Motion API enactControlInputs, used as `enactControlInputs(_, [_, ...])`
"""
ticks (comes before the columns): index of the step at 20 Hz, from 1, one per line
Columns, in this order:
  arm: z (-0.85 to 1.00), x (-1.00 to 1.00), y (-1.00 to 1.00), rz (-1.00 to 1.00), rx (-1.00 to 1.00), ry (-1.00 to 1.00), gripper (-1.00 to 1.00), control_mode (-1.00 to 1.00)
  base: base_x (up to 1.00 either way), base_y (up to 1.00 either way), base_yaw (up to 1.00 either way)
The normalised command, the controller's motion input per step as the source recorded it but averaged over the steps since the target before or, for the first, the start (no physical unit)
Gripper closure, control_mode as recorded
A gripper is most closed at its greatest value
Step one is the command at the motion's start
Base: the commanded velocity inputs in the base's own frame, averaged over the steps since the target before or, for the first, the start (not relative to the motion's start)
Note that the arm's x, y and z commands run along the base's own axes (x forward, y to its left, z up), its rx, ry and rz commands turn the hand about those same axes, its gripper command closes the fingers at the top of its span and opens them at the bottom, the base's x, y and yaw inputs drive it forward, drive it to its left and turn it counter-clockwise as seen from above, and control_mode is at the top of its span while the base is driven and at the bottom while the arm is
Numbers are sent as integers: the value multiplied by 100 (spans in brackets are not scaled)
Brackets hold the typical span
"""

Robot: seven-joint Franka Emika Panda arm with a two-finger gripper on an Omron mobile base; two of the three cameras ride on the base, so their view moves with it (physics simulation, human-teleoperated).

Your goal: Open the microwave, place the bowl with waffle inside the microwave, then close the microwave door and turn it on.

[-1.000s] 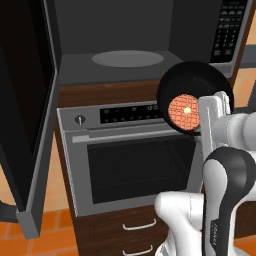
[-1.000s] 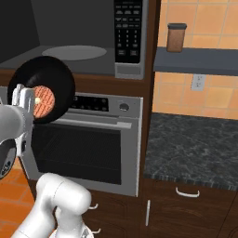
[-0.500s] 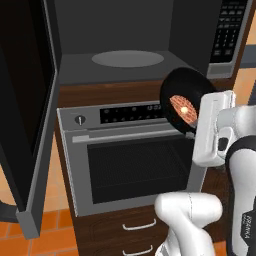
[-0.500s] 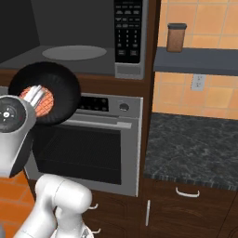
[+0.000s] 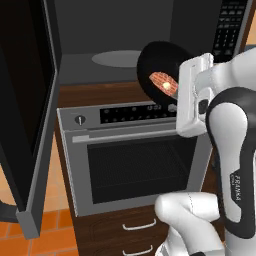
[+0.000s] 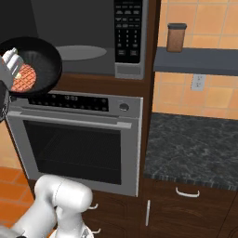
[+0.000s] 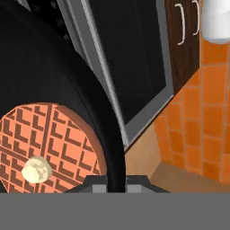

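- The gripper [image 5: 176, 102] is clamped on the rim of the bowl [image 5: 159, 65]; in the hand view the black wall of the bowl passes between the finger tips at the bottom edge.
- The bowl is carried in the air, tilted steeply so that its open face turns toward the cameras. The waffle [image 5: 163, 83] lies against the lower inner wall (pale dot at its centre visible), and judged from the tilt it could slide.
- The bowl hangs in front of the oven [image 5: 135, 155] control panel, at the level of the lower edge of the microwave [image 6: 131, 69] opening.
- Key relation: the cavity lies behind and slightly above the bowl. The turntable [image 5: 117, 58] sits further in and to the left as the left base view shows it.
- The microwave door [image 5: 25, 110] stands swung fully open at the left, well apart from the bowl, so the path inward appears free.
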Motion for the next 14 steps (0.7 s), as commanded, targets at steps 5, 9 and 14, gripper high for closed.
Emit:
enactControlInputs(5, [-7,97,8,0,-20,2,100,-100,0,0,0])
enactControlInputs(9, [-5,100,4,0,-19,-13,100,-100,0,0,0])
enactControlInputs(14, [-1,100,11,0,-18,-6,100,-100,0,0,0])
